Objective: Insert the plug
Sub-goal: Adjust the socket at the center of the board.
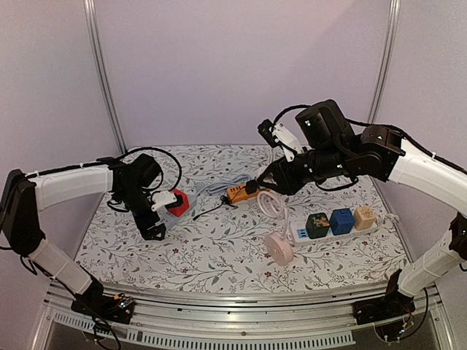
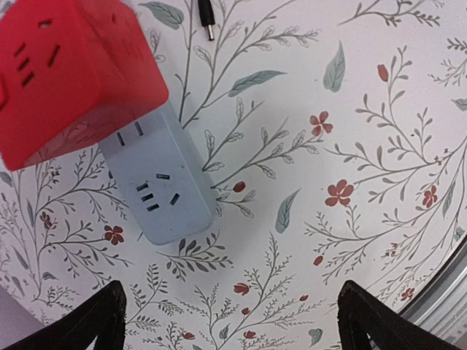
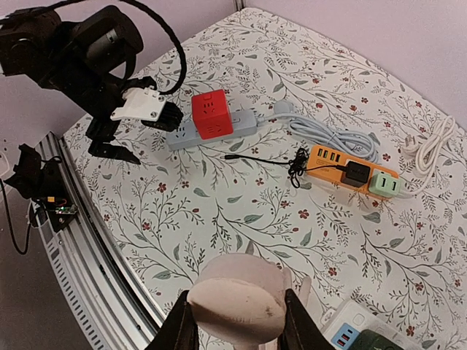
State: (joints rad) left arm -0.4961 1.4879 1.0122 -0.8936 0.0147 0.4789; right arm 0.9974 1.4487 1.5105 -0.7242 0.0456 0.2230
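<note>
Floral cloth [image 1: 219, 255] covers the table, with plain lilac walls behind it.

Nearest you, the right gripper [image 3: 238, 310] hangs high with its fingers nearly closed. The pink round socket unit's plug shows between them, pinched and held up. Just beside that unit sits the white power strip [image 1: 300, 233], carrying a dark green cube [image 1: 317, 224], a blue cube [image 1: 341, 220] and a beige cube [image 1: 364, 216].

The left gripper [image 2: 232, 292] is spread wide and holds nothing. It is poised over the bare end of the grey power strip [image 2: 157, 193], which carries the red cube [image 2: 69, 73].

Farther in lies the orange power strip [image 3: 332, 159], with a black adaptor [image 3: 355, 173] and a pale green adaptor [image 3: 384, 186] seated in it. A black barrel tip [image 2: 207, 18] lies loose near the grey strip.

The right gripper's hold marks which plug the task means. You should take it, on my judgement, to be the pale pink plug already in the right gripper. It is held up, apart from every socket. Its pins can't be made out.

Expect a light, rigid, smooth body on a springy cord that will drag and twist it. Keep the grip on the body behind the pins, never the cord.

Count:
- three strips
- one round unit
- four cubes
- two seated adaptors
- two loose plug ends
</note>
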